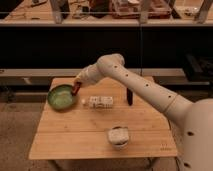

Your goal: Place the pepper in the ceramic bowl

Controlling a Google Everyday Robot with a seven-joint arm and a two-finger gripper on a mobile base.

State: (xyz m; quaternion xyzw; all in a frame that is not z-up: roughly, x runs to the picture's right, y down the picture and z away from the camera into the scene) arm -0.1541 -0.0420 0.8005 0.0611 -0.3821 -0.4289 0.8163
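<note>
Camera view has the white arm point(145, 87) stretched right across the wooden desk point(80, 135), reaching from the right side over to the far left corner. Out at its tip, the claw point(77, 87) sits at the right-hand rim of the ceramic bowl point(61, 97), and it's clenched on the pepper point(76, 89) — that reddish sliver hangs right there at the bowl's edge, held over the rim, not lying inside the dish. The bowl itself, green with a darker rim, rests on the desk's left rear portion. Just beside it to the right lies a small white patterned bottle on its side, with its pale cap pointing towards the bowl. Further right, near the desk's back edge, a dark, nearly black elongated item point(129, 96) lies under the arm's forearm. Towards the front edge stands a smaller white bowl point(118, 136), well apart from everything else.
</note>
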